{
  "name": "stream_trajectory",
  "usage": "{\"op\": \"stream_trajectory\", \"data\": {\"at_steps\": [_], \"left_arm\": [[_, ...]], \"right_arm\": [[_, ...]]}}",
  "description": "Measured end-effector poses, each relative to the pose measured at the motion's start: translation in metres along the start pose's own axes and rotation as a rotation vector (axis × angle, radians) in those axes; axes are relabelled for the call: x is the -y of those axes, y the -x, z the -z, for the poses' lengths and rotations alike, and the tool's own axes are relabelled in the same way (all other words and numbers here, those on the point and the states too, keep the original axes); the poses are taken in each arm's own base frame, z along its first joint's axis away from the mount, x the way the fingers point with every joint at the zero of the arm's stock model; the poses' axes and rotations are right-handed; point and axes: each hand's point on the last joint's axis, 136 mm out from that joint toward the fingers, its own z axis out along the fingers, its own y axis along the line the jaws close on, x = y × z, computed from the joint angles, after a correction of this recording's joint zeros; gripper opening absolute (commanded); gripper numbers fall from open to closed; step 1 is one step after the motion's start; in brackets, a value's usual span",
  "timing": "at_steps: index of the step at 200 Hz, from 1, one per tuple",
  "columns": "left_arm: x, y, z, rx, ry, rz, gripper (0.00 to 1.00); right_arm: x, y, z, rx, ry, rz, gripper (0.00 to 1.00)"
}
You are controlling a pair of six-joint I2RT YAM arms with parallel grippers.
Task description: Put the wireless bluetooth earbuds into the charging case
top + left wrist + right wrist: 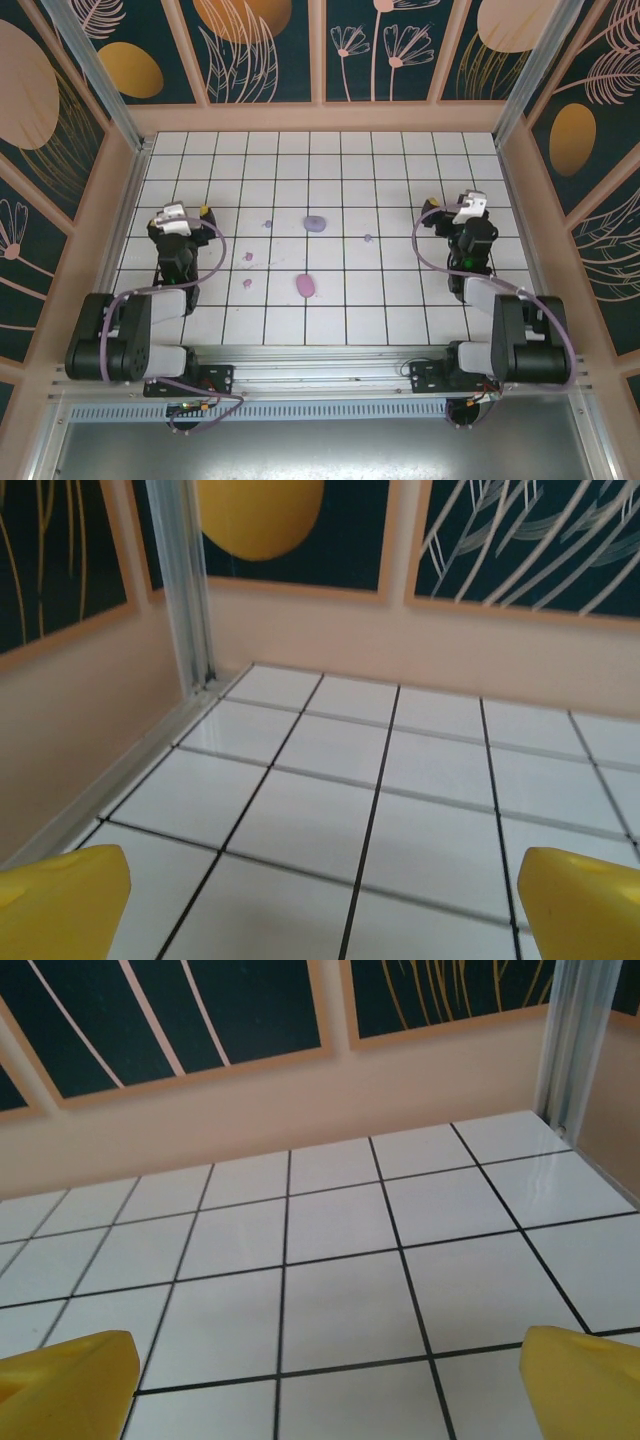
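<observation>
Two purple oval charging cases lie on the white tiled floor, one at the centre back (315, 223) and one nearer the arms (305, 286). Several tiny purple wireless bluetooth earbuds are scattered around them: one (267, 224) left of the far case, two (248, 257) (247, 283) left of the near case, and one (368, 238) to the right. My left gripper (183, 211) (325, 910) is open over bare tiles at the left, well away from them. My right gripper (463, 204) (325, 1390) is open at the right, its yellow fingertips (585, 1380) wide apart over bare tiles.
Peach walls with dark patterned panels enclose the tiled floor (400, 180) on three sides. A metal corner post (185, 590) stands ahead of the left gripper, and another post (570, 1040) stands ahead and right of the right gripper. Cables loop beside both arms.
</observation>
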Motion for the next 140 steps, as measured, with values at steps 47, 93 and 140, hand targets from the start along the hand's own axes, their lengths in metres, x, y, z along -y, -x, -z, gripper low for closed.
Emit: {"op": "stream_trajectory", "data": {"at_steps": [47,93,140], "left_arm": [[0.009,0.021,0.008,-0.091,-0.035,0.089,0.97],[0.026,-0.018,0.032,-0.302,-0.138,0.191,0.83],[0.093,-0.076,0.075,-0.548,-0.315,0.227,0.85]], "right_arm": [[-0.054,-0.012,0.007,-0.182,0.065,-0.067,0.85],[-0.15,-0.074,0.054,-0.429,0.235,-0.079,0.79],[-0.24,-0.146,0.116,-0.641,0.362,0.007,0.81]]}}
